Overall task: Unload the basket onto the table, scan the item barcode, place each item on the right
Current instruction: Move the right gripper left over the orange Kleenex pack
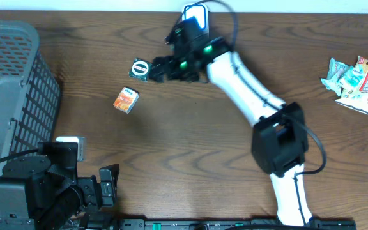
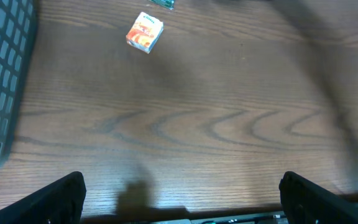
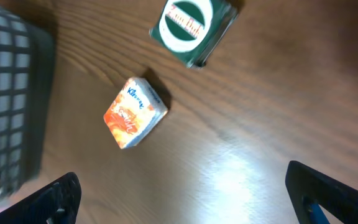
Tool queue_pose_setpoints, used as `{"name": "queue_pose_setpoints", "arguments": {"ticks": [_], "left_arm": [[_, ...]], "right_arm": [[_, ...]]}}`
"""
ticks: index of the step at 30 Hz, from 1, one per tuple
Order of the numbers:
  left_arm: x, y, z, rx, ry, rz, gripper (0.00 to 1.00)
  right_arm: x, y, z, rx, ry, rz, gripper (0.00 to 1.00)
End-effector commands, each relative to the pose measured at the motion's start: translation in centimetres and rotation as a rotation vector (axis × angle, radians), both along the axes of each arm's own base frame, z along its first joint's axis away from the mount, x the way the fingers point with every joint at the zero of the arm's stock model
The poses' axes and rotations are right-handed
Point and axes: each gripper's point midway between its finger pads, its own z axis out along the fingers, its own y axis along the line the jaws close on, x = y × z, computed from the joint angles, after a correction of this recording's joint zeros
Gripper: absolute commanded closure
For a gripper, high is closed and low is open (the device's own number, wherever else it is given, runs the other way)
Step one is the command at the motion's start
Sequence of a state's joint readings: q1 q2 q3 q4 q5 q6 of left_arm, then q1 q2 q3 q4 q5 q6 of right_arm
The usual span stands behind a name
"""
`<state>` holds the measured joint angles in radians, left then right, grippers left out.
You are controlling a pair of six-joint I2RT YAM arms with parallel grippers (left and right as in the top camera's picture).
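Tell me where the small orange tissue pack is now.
Overhead view: the small orange tissue pack lies left of centre, near the green square tin and right of the grey mesh basket.

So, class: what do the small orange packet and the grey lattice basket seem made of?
Small orange packet: probably thin printed cardboard, given its crisp boxy edges. Grey lattice basket: likely matt moulded plastic, given its uniform grid walls.

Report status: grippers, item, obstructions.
Left gripper open, empty. Right gripper open, empty, green box just ahead. Tissue pack loose on table nearby. Nothing blocking.
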<state>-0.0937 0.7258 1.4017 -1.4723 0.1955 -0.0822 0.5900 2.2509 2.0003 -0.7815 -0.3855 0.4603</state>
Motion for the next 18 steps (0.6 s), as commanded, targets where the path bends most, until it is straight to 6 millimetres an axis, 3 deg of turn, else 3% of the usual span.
{"name": "queue_pose_setpoints", "arguments": {"ticks": [1,6,8,13,18], "left_arm": [[0.0,0.2,0.0,0.004,0.000,0.010,0.02],[0.0,0.2,0.0,0.004,0.000,0.010,0.02],[0.0,0.2,0.0,0.004,0.000,0.010,0.02],[0.0,0.2,0.0,0.004,0.000,0.010,0.02],[0.0,0.2,0.0,0.004,0.000,0.010,0.02]], "right_arm": [[0.3,0.1,-1.8,-0.110,-0.007,-0.199,0.01],[-1.0,3.4,-3.2,-0.082,0.007,-0.202,0.01],[-1.4,4.6,-4.3,-0.071,0.021,-0.202,0.07],[-3.4,6.8,-7.0,-0.054,0.087,-0.146,0.11],[-4.6,8.2,-8.2,-0.030,0.129,-0.120,0.17]]}}
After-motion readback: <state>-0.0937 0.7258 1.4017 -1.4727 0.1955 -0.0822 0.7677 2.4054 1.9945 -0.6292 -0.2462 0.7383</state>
